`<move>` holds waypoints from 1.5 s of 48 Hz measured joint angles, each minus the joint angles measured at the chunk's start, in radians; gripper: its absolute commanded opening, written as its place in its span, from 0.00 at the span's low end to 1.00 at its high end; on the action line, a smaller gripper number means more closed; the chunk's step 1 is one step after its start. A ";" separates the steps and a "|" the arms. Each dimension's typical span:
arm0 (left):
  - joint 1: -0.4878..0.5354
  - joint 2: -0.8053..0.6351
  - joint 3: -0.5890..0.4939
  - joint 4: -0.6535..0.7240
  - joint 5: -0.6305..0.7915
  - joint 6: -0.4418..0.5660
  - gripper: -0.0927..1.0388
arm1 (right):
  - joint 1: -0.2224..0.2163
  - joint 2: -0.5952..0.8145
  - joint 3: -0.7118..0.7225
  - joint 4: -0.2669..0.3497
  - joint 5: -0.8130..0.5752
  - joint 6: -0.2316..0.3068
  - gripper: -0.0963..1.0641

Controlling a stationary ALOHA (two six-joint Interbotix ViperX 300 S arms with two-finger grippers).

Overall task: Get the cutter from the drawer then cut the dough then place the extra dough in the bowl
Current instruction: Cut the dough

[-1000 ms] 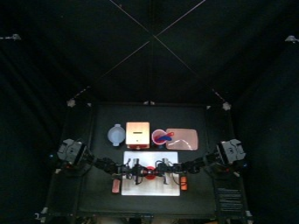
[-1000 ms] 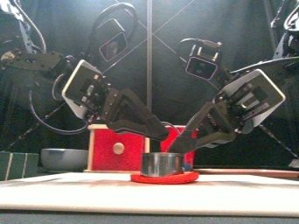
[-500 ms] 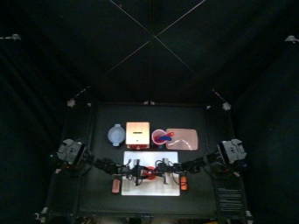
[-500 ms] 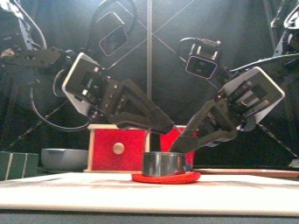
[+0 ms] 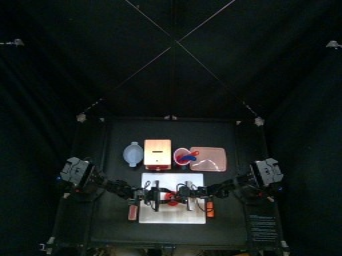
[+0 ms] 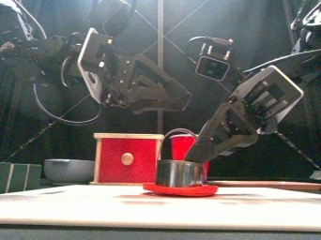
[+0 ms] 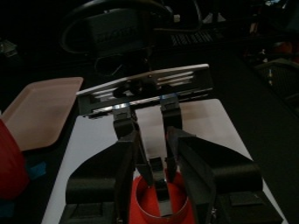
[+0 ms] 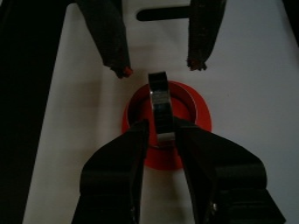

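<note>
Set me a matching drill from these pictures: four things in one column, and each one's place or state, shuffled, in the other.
Things:
1. dough
2. bowl
3. left gripper
4. right gripper

Places and states:
A. open, above the white board
B. shut on the cutter
C. left of the wooden box
D. flat under the cutter

Pairs: 1-D, 2-C, 3-A, 4-B.
</note>
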 measured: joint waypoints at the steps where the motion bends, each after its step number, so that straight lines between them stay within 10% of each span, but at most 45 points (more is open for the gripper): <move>1: -0.003 0.000 0.006 -0.002 0.000 -0.003 0.73 | -0.002 0.000 -0.005 0.000 0.006 0.003 0.68; 72: -0.026 0.066 0.037 -0.209 0.192 0.003 0.59 | -0.091 -0.031 -0.291 -0.229 0.614 0.012 0.68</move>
